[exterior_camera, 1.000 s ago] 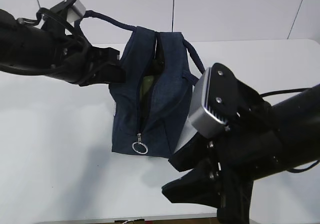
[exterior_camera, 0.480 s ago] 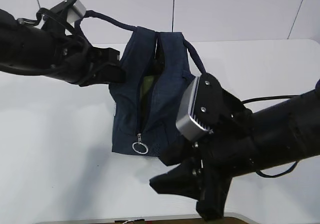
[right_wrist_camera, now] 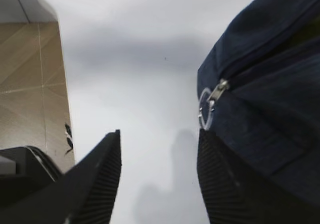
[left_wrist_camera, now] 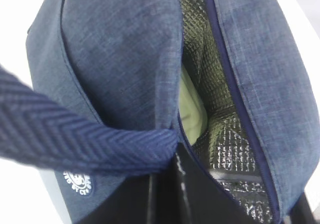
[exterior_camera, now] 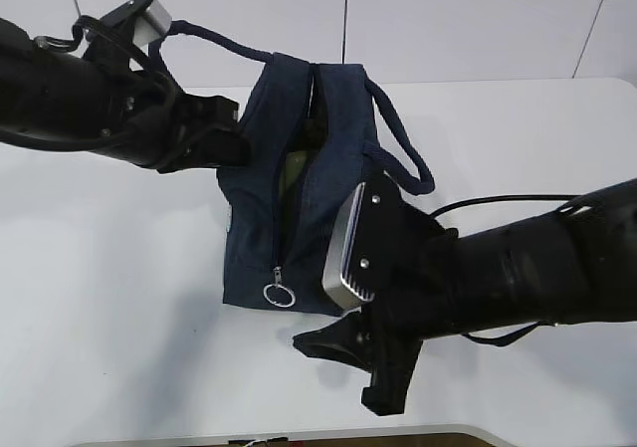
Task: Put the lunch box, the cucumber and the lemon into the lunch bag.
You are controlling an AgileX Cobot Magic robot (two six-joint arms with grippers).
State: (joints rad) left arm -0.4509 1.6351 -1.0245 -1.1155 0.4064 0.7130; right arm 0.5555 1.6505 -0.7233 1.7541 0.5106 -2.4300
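Moved: right gripper (exterior_camera: 343,359) swung lower-left, nearer ring pull (exterior_camera: 279,295).
Hidden: pale-green lunch box (left_wrist_camera: 192,113) partly visible in lunch bag (exterior_camera: 299,218); cucumber, lemon unseen.
Jaws: right open, empty, ring beside one finger; left gripper (exterior_camera: 224,138) clenched on bag's rim.
Bag: on white table (exterior_camera: 109,298).

No words can be read here.
The lunch bag (left_wrist_camera: 120,59) has a small round white badge (left_wrist_camera: 78,182) on its side, at the lower left of the left wrist view, but its marks are too small and blurry to read.
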